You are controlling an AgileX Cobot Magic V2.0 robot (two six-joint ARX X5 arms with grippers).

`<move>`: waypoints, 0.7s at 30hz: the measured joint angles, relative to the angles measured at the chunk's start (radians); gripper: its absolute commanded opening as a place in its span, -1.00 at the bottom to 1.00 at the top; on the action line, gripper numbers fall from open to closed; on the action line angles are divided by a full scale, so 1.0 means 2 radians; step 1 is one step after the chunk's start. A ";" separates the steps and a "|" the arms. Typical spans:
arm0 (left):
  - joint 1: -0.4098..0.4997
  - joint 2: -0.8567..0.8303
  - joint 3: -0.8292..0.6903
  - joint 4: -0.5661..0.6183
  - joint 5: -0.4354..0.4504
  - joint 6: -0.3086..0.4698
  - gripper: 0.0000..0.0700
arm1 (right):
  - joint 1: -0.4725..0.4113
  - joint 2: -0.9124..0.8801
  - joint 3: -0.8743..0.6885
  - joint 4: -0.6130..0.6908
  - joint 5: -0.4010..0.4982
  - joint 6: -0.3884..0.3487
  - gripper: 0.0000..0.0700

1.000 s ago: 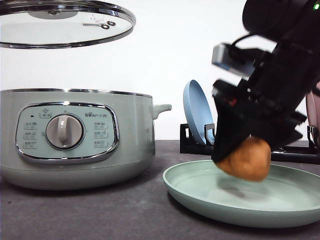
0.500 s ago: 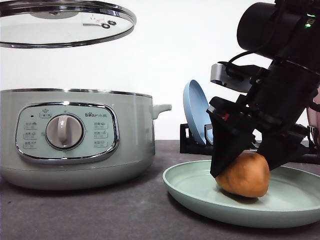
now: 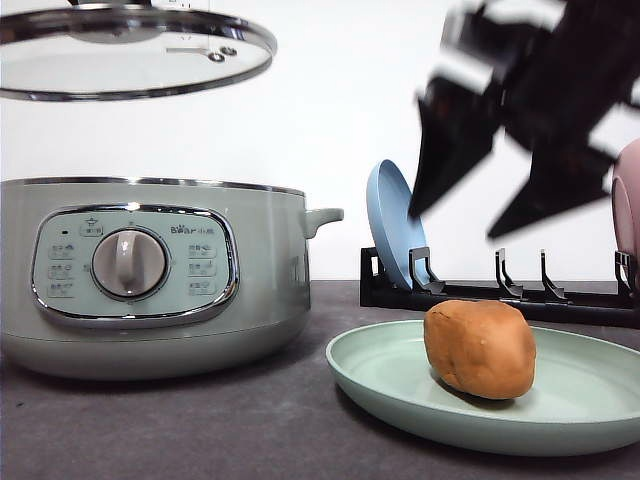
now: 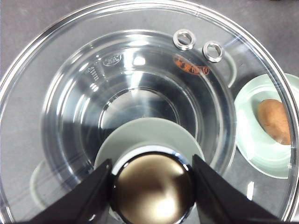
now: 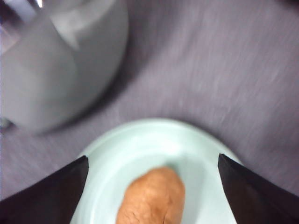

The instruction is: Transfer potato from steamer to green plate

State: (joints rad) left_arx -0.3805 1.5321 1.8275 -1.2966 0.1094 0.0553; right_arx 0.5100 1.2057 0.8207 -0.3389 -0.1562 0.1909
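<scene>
The potato (image 3: pixel 480 350) sits free on the green plate (image 3: pixel 380 375), long axis roughly level. The right gripper (image 3: pixel 470 205) hangs directly above it, fingers wide and empty. The left gripper (image 4: pixel 152 186) clamps the glass lid (image 3: pixel 130 50) knob above the steamer (image 3: pixel 150 280) — replacing the lid looks next.

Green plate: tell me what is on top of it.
The potato sits alone on the green plate, with the open right end effector above it, not touching. The patch of plate under the potato is covered, so it cannot be checked.
</scene>
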 measured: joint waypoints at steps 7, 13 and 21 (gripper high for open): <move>-0.011 0.049 0.000 0.009 -0.003 0.001 -0.99 | -0.016 -0.074 0.028 -0.039 0.002 -0.005 0.60; -0.011 0.076 0.000 0.028 -0.007 0.002 -1.00 | -0.020 -0.123 0.034 -0.054 0.002 -0.011 0.60; -0.011 0.097 0.000 0.035 -0.014 0.002 -1.00 | -0.020 -0.147 0.034 -0.073 0.002 -0.015 0.60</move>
State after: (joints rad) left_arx -0.4026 1.7257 1.8275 -1.2272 0.0806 0.0595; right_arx 0.4694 0.9117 0.8886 -0.4845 -0.1528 0.1616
